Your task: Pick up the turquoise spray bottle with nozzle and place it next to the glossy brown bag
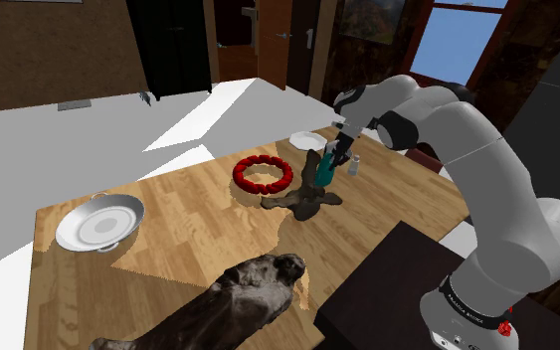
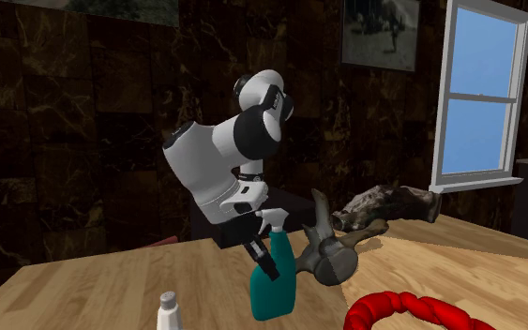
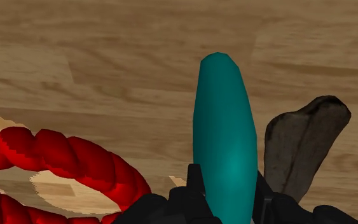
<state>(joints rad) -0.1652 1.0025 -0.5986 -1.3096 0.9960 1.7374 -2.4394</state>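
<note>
The turquoise spray bottle [image 1: 323, 171] [image 2: 273, 283] [image 3: 224, 137] with a pale nozzle stands upright at the far side of the wooden table [image 1: 188, 214], low over its top. My gripper [image 1: 333, 155] [image 2: 262, 259] [image 3: 228, 188] is shut on the bottle, one black finger on each side of its body. A dark brown lumpy shape [image 1: 302, 202] [image 2: 332, 255] [image 3: 301, 143] lies right beside the bottle. A larger glossy brown bag [image 1: 243, 298] [image 2: 388, 206] lies farther off, near the table's front edge in the shoulder view.
A red beaded ring [image 1: 263, 174] [image 2: 407, 309] [image 3: 63, 162] lies close to the bottle on the other side. A small white shaker [image 1: 353, 165] [image 2: 167, 311] and a white plate [image 1: 307, 139] are nearby. A white handled bowl [image 1: 98, 224] sits at the shoulder view's left.
</note>
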